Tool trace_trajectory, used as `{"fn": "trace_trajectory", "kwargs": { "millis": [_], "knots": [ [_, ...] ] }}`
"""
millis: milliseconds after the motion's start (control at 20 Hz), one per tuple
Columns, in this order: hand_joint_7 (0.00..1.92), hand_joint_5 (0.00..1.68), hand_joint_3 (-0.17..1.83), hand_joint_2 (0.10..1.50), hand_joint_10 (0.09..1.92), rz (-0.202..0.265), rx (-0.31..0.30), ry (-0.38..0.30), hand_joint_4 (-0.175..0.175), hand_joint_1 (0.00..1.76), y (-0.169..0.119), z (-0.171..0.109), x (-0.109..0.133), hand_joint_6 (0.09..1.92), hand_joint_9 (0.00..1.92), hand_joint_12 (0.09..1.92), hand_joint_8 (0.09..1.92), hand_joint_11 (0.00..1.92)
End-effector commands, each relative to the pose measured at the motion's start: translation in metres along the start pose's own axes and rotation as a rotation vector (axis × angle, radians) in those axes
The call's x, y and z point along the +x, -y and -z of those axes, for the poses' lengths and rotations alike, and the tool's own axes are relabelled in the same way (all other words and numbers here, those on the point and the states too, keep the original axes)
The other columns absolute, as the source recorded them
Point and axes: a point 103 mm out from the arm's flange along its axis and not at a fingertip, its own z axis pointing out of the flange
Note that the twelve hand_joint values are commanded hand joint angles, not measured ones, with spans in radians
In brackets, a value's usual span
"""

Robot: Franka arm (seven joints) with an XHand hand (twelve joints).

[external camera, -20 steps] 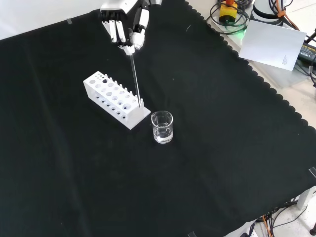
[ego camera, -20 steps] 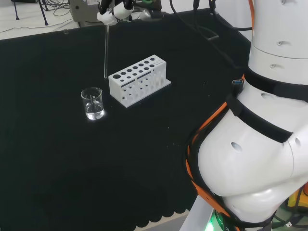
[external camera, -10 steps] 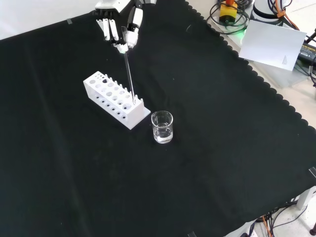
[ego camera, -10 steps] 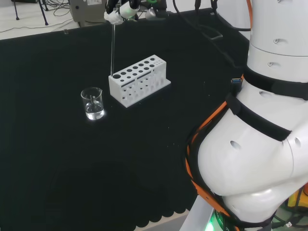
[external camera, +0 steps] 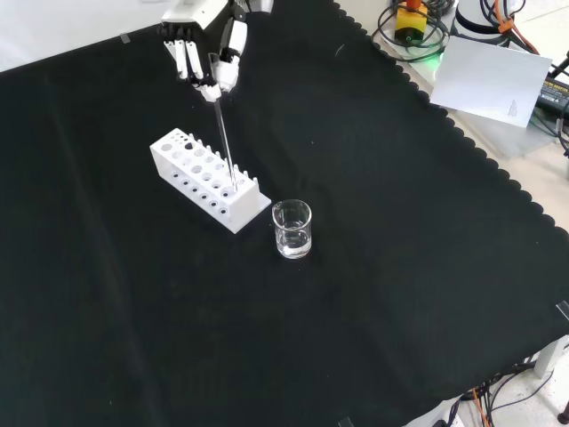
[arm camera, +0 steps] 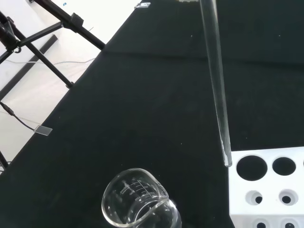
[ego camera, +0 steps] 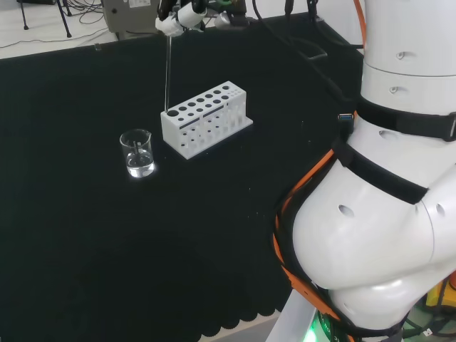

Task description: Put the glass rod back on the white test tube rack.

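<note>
Up near the desk's (external camera: 373, 294) far edge in the front view: hand (external camera: 206, 40) above the rack (external camera: 206, 178), fingers (external camera: 226, 55) clenched round the top of the rod (external camera: 223, 133). Rod hanging nearly upright, tilted a little, lower tip at the rack's end nearest the beaker (external camera: 292, 229). From the wrist view, tip (arm camera: 227, 161) just off the rack's (arm camera: 268, 190) corner, beside the corner hole, not yet inside it. From the head view, rod (ego camera: 167, 71) dropping from the hand (ego camera: 178, 16) to the rack's (ego camera: 205, 117) left end. Beaker (ego camera: 137, 152) standing near that end, apart from the rack, clear, contents hard to tell.
</note>
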Motion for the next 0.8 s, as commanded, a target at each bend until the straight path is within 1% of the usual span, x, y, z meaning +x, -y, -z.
{"fn": "trace_trajectory", "kwargs": {
  "millis": [50,250,400,450,500,600,800],
  "knots": [
    [1.02,1.38,-0.17,1.14,1.05,-0.01,0.006,-0.007,-0.175,1.3,-0.001,0.0,-0.006,0.09,1.6,0.96,1.27,1.59],
    [1.02,1.38,-0.17,1.14,1.05,-0.012,0.008,-0.023,-0.175,1.3,-0.001,0.0,-0.012,0.09,1.6,0.96,1.27,1.59],
    [1.02,1.38,-0.17,1.14,1.05,-0.009,0.003,-0.039,-0.175,1.3,0.001,0.0,-0.029,0.09,1.6,0.96,1.27,1.59],
    [1.02,1.38,-0.17,1.14,1.05,-0.017,0.001,-0.012,-0.175,1.3,0.0,-0.001,-0.026,0.09,1.6,0.96,1.27,1.59],
    [1.02,1.38,-0.17,1.14,1.05,-0.017,0.001,-0.01,-0.175,1.3,0.0,-0.002,-0.026,0.09,1.6,0.96,1.27,1.59],
    [1.02,1.38,-0.17,1.14,1.05,-0.018,-0.001,-0.017,-0.175,1.3,0.001,-0.001,-0.028,0.09,1.6,0.96,1.27,1.59],
    [1.02,1.38,-0.17,1.14,1.05,-0.022,0.003,-0.036,-0.175,1.3,-0.001,-0.001,-0.038,0.09,1.6,0.96,1.27,1.59]
  ]
}}
